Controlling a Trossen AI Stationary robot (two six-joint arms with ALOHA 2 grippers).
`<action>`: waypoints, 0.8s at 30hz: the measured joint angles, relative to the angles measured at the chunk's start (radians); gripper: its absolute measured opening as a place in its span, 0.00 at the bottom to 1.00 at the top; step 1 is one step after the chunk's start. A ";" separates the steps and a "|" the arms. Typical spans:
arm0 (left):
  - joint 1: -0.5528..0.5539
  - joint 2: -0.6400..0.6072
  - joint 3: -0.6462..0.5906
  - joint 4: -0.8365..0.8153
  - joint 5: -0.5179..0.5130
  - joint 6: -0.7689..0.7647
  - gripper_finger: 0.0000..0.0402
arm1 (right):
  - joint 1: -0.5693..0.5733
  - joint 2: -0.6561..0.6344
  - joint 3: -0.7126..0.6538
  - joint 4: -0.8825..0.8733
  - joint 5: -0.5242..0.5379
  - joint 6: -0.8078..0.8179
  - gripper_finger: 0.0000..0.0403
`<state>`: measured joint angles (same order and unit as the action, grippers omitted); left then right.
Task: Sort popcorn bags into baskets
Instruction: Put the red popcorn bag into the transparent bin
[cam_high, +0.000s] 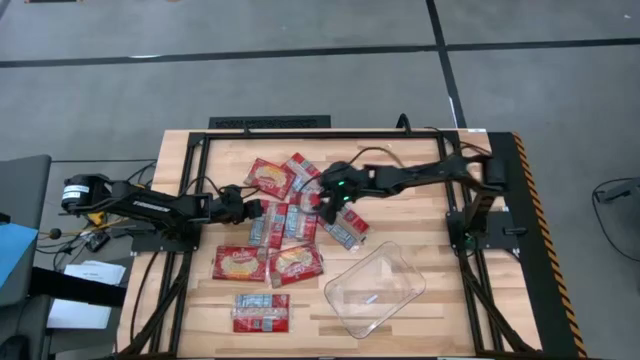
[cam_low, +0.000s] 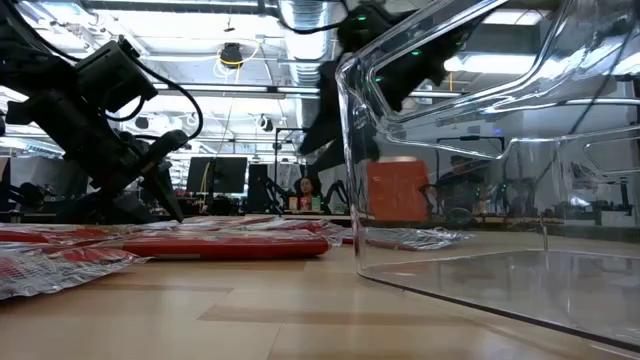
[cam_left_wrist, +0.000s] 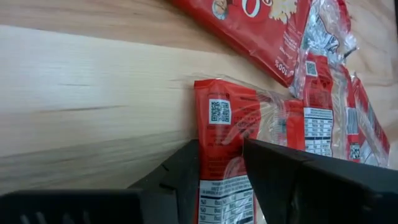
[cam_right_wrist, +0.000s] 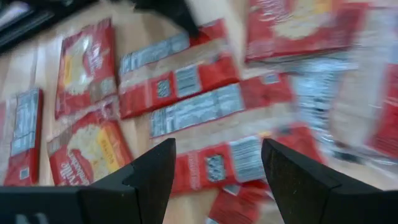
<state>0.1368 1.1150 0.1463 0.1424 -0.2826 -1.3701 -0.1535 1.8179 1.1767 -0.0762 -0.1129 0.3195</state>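
Several red popcorn bags lie flat in a loose cluster at the table's middle (cam_high: 296, 262), one apart near the near edge (cam_high: 261, 312). The clear plastic tub (cam_high: 395, 255) stands right of them, with nothing in it that I can see; it fills the low view's right (cam_low: 450, 200). My left gripper (cam_high: 258, 211) is down at the cluster's left side, part open around a bag lying label side up (cam_high: 270, 226). My right gripper (cam_high: 335, 205) hovers open above the cluster's right part; its wrist view looks down on several bags (cam_right_wrist: 186, 81) between its fingers. My left gripper's two fingers stand around a bag at the strip along the bag's edge (cam_left_wrist: 217, 134), where a QR code is printed. The fingers come slanting down from the table's left. The bag still lies flat on the wood, not lifted.
A black frame (cam_high: 330, 133) borders the table on its far and side edges. Bare wood lies left of the cluster (cam_left_wrist: 93, 93) and along the near edge around the tub. People and desks show in the room beyond the table (cam_low: 300, 190).
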 joint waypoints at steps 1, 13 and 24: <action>0.000 -0.002 0.000 0.005 0.005 0.017 0.30 | 0.009 0.033 0.032 -0.012 -0.003 -0.018 0.65; 0.000 -0.011 0.001 0.104 0.103 0.138 0.72 | 0.083 0.323 0.401 -0.193 -0.002 -0.268 0.33; 0.000 -0.011 0.002 0.094 0.126 0.105 0.81 | 0.101 0.430 0.488 -0.229 -0.068 -0.313 0.05</action>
<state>0.1368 1.1038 0.1478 0.2359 -0.1570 -1.2655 -0.0529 2.2484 1.6643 -0.3054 -0.1808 0.0063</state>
